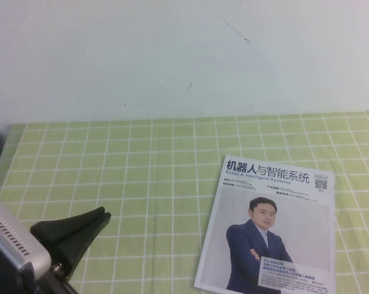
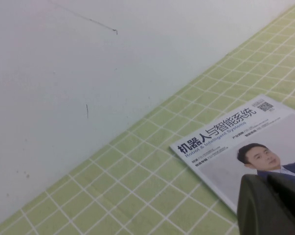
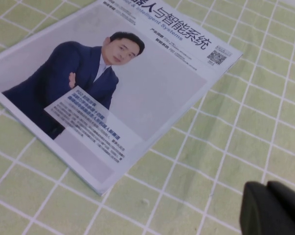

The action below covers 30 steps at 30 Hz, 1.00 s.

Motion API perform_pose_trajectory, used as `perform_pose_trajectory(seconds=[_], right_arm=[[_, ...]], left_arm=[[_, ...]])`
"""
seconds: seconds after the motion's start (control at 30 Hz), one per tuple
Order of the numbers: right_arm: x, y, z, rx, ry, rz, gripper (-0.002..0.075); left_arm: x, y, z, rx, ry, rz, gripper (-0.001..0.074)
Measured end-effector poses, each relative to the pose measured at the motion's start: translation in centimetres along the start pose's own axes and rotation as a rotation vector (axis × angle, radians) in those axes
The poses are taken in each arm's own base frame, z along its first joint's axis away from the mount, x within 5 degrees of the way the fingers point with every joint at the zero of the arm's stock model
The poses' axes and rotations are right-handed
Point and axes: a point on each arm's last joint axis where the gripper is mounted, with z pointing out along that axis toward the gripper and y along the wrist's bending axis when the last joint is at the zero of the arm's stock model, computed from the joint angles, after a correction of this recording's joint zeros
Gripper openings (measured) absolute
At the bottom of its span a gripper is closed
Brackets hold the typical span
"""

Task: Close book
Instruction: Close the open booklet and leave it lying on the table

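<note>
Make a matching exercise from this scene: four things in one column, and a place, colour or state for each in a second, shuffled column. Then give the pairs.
Things
1. magazine
2. left pincer
3. right pincer
4. tablecloth

Descriptions
A. green with a white grid
B. at the high view's lower left, clear of the cover
C. closed, front cover up, lying on the right
D. seen only in its own wrist view, over cloth beside the cover

Pairs: 1-C, 2-B, 3-D, 4-A
</note>
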Motion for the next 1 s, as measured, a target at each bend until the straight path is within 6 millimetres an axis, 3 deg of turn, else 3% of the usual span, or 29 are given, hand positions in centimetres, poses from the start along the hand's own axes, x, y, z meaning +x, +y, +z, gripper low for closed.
perform_pose_trajectory(seconds=[0.63,0.73,1.0], right_arm=[[0.0,0.0,0.0,-0.002,-0.001,0.002,-0.0003],[0.0,0.0,0.0,-0.003,0.001,0.002,-0.0003],[0.0,0.0,0.0,-0.002,-0.001,0.002,-0.0003]], left_arm=[[0.0,0.1,-0.1,-0.007,0.004,-0.002,-0.0004],[0.4,0.5,-1.1,-0.051,0.053,-0.057,-0.0004],[0.7,2.4,-6.7,-0.336,0.023,-0.158,-0.0004]])
